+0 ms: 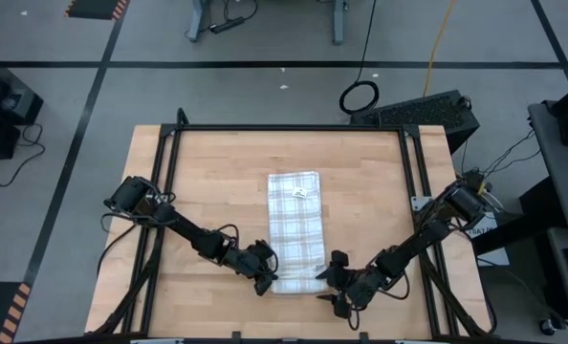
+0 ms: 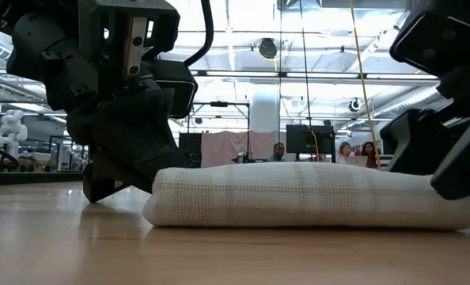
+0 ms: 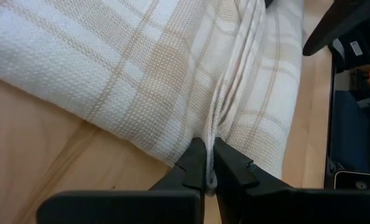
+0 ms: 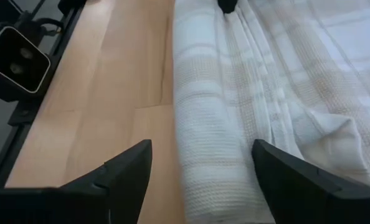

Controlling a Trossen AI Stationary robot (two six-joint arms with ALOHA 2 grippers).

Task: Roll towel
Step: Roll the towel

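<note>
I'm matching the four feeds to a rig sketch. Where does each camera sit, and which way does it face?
High: overhead, facing straight down at table, towel, both arms.
Low: at tabletop height, facing level across the towel into the room.
Left wrist: on the left arm; left gripper pinches the towel's edge.
Right wrist: on the right arm; right gripper open beside the towel.
All share the towel.

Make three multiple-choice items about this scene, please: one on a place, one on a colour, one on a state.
1. Where is the small white label on the towel?
A. near the end far from the arms
B. near the rolled end
C. under the left claw

2. What colour are the towel's check lines?
A. blue
B. tan-grey
C. red

3. How is the left claw?
A. wide open above the table
B. shut on the towel's edge
C. holding a cup

Answers: 1 A, the high view shows the label there. 2 B, both wrist views show it. 3 B, cloth sits between its fingers; the right claw stands open.
</note>
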